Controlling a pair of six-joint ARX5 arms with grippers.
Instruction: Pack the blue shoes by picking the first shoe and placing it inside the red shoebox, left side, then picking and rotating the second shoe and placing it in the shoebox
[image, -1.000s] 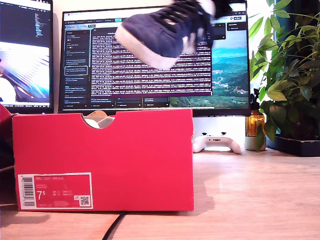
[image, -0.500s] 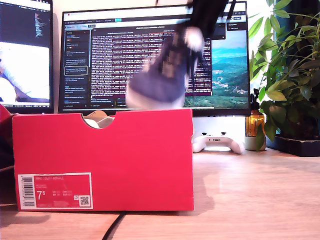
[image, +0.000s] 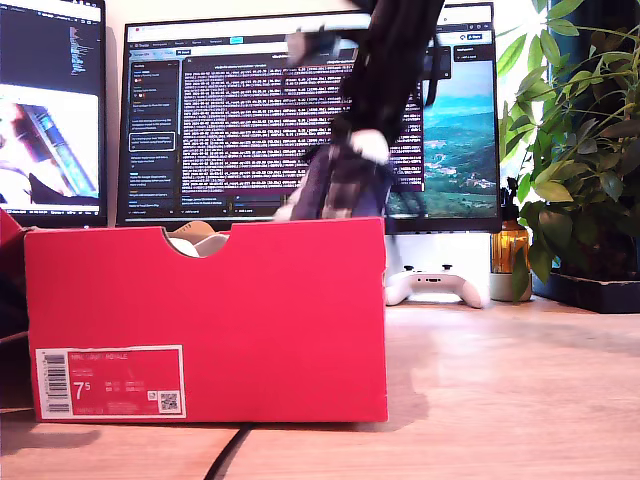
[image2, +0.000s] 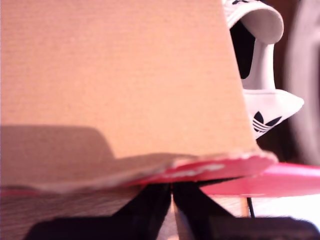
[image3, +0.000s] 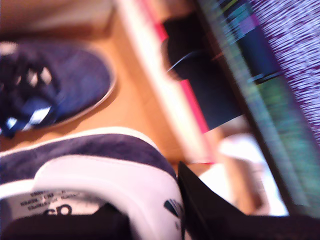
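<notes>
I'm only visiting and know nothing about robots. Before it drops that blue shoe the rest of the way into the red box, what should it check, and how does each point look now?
1. Grip on the second shoe: my second pincer is shut on its white heel end. Ok.
2. Shoe above the red shoebox: its lower part is already behind the front wall in the exterior view. Ok.
3. First shoe already in the box: seen on the cardboard floor, beside the held one. Ok.
4. Room left beside it: bare floor shows between the two shoes. Ok.
5. My first pincer out of the way: closed, near a cardboard flap; its position relative to the box opening, cannot tell.
</notes>
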